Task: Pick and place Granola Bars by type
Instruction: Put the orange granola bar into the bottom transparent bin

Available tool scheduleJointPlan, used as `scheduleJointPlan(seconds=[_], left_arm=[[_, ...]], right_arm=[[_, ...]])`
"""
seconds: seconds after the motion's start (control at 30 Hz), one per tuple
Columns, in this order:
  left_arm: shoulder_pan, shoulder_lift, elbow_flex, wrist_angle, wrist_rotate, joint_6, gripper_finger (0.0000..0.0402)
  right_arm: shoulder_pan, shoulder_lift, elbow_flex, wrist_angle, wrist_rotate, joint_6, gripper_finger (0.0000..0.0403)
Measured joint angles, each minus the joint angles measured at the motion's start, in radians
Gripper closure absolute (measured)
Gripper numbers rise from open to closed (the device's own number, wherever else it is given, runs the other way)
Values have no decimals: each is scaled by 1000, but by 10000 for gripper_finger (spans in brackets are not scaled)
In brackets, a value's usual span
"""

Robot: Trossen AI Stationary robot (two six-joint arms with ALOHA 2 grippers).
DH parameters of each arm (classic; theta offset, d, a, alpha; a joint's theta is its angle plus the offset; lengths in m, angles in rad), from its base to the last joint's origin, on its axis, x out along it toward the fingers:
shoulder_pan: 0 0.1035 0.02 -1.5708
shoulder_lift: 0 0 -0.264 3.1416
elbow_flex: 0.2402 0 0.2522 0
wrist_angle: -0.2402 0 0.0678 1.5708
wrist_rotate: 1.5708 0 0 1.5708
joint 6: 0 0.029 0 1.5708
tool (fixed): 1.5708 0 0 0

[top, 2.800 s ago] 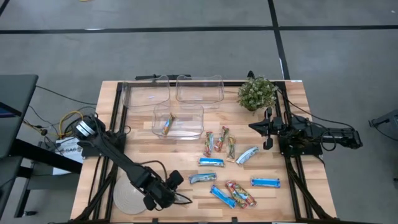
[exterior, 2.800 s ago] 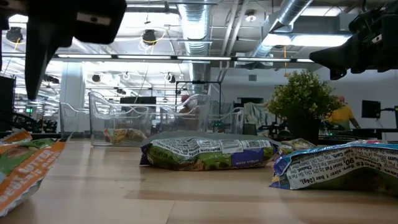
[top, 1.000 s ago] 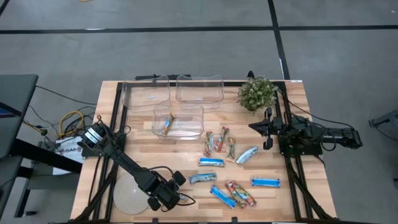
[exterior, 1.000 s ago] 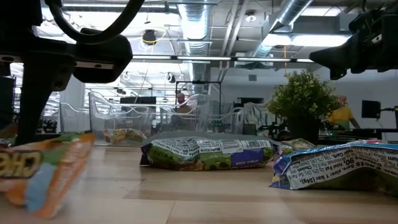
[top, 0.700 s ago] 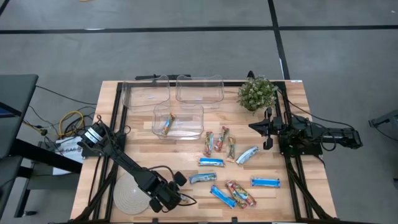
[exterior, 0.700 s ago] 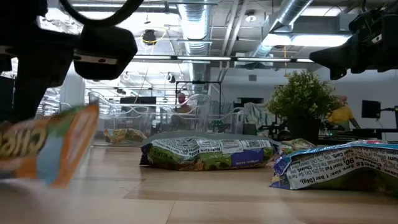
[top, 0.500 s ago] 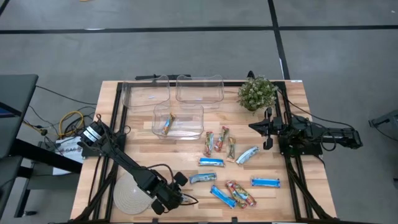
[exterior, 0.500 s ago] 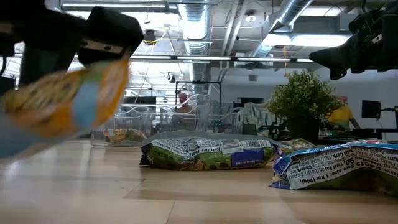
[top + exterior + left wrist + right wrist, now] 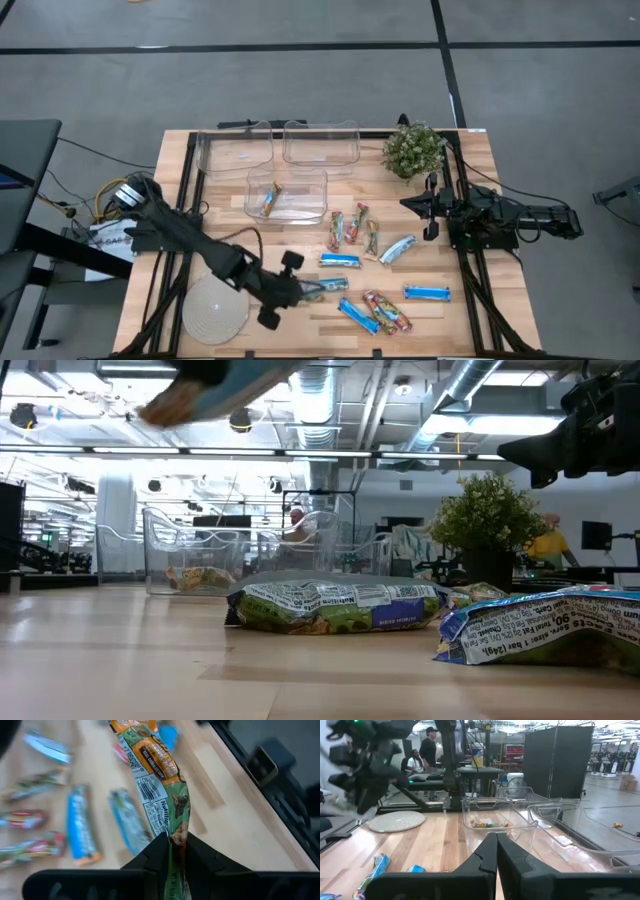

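My left gripper (image 9: 302, 291) hangs above the table's near middle, shut on a green-and-orange granola bar (image 9: 155, 775). The low view shows that bar (image 9: 215, 385) blurred, high above the wood. Below it lie several blue, silvery-blue and multicoloured bars, among them a silvery-blue one (image 9: 326, 286) and a bright blue one (image 9: 338, 260). One multicoloured bar (image 9: 272, 198) lies inside the nearest clear bin (image 9: 287, 180). My right gripper (image 9: 430, 216) stays shut at the table's right side, holding nothing. My left gripper pinches the bar's wrapper at one end (image 9: 176, 836) between its two fingers. The fingers slant downward toward the table's right. The rest of the bar sticks out beyond the fingertips, lifted clear of the table and the bars under it.
Two more clear bins (image 9: 237, 150) (image 9: 320, 142) stand at the far edge. A potted plant (image 9: 412, 150) is at the far right, and a round pale disc (image 9: 215, 315) lies at the near left. People show in the room behind (image 9: 427, 747).
My left gripper has risen and gone toward the table's right and far side, rolling its wrist. The green-and-orange bar, which lay by the near edge, has come up with it and now hangs clear of the table.
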Motion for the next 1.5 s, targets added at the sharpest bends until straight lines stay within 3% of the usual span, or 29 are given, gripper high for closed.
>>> scheduleJointPlan(seconds=[0.7,1.5], left_arm=[[245,-283,0,-111,-10,-1,355],[506,-314,0,-154,-35,-60,356]], right_arm=[[0,0,0,0,0,0,403],[0,0,0,0,0,0,403]])
